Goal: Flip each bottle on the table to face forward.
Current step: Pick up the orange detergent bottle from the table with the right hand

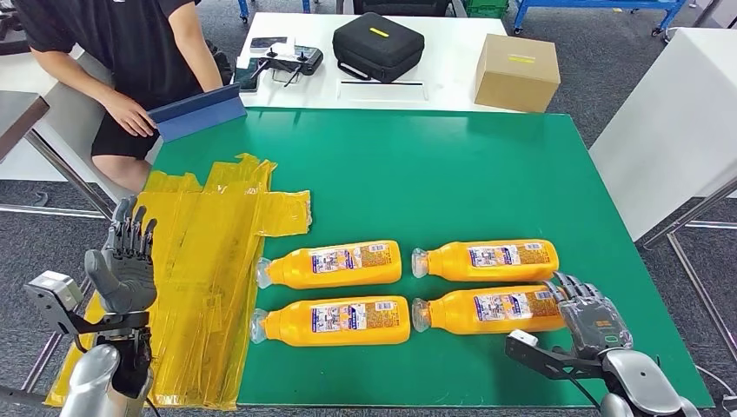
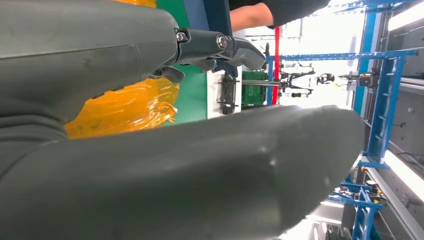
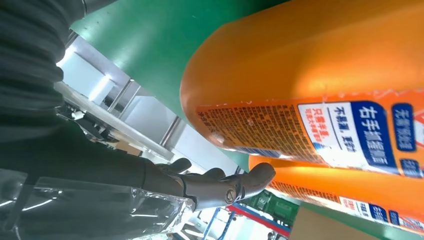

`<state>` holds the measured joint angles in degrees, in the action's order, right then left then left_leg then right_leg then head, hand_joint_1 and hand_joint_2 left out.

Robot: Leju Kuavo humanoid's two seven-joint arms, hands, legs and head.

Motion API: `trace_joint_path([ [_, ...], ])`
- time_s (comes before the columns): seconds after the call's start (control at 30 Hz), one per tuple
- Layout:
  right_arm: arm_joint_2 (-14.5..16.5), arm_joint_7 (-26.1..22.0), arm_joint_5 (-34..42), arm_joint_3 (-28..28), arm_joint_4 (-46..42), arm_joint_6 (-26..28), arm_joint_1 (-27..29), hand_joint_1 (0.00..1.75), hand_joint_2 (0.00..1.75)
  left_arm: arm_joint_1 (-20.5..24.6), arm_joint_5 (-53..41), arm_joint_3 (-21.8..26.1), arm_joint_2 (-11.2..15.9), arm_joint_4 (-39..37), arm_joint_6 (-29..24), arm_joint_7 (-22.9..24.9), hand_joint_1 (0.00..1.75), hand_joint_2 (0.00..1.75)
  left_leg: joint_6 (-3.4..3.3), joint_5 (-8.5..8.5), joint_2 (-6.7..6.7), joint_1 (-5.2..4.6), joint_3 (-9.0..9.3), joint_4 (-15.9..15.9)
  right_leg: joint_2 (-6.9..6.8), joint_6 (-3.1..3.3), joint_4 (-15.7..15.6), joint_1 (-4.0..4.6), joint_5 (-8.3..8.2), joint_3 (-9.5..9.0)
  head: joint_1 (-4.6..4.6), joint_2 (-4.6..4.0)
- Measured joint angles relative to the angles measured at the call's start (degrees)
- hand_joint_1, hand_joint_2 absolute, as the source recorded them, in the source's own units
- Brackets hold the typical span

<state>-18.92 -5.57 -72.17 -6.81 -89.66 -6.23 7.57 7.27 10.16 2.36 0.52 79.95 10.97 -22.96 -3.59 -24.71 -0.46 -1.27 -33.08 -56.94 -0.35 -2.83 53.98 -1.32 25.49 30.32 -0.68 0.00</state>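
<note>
Nearest, the right hand is resting at the base end of the near right bottle, fingers apart and extended beside its bottom, nothing clamped; whether the fingertips are actually touching the plastic I cannot tell. In the right wrist view that bottle is looming just past the fingers, label showing, with the far right bottle lying just beyond it. All four bottles are lying on their sides on the green table, caps pointing toward the left hand's side, labels up.

Across from the right hand, the left hand is hovering raised off the table edge, fingers spread and straight, holding nothing. It is hanging over the crumpled yellow plastic sheeting; the left wrist view is showing the same sheeting past the thumb.

Between the two hands, the near left bottle is lying just beside the sheeting, and the far left bottle just beyond it. The far right bottle is lying just beyond the right hand's fingers.

Beyond the left hand, a person is sitting at the table's far corner, one hand on a blue folder. On the white table behind are sitting a black case and a cardboard box.
</note>
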Motion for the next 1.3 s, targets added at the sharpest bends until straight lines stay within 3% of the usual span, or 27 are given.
trace_joint_path([
  [0.6,-3.63,-1.28,2.19,3.51,4.42,-0.17,-4.07,0.0,1.75,0.03,0.28,-0.02,0.0,0.02,-0.21,0.23,0.0,0.0,-0.02,0.02,0.0,0.0,0.01,0.0,0.0,-0.01,0.0,0.0,-0.01,-0.02,0.01,0.0],
  [0.87,-1.46,0.08,0.02,6.14,7.22,0.32,-5.88,0.0,1.75,0.1,-0.1,-0.08,-0.24,0.0,-0.77,0.83,0.0,0.0,-0.01,0.01,0.12,0.03,0.02,0.0,0.07,-0.01,0.0,0.03,-0.01,0.0,0.01,0.0],
  [1.3,2.25,-0.81,-2.62,8.91,16.51,1.1,-14.02,0.0,1.75,3.29,-1.11,-0.67,-1.8,-2.74,-0.94,0.81,0.0,0.0,-0.06,0.11,0.63,0.05,0.28,0.02,0.58,0.18,-0.02,0.04,-0.42,0.0,0.0,0.0],
])
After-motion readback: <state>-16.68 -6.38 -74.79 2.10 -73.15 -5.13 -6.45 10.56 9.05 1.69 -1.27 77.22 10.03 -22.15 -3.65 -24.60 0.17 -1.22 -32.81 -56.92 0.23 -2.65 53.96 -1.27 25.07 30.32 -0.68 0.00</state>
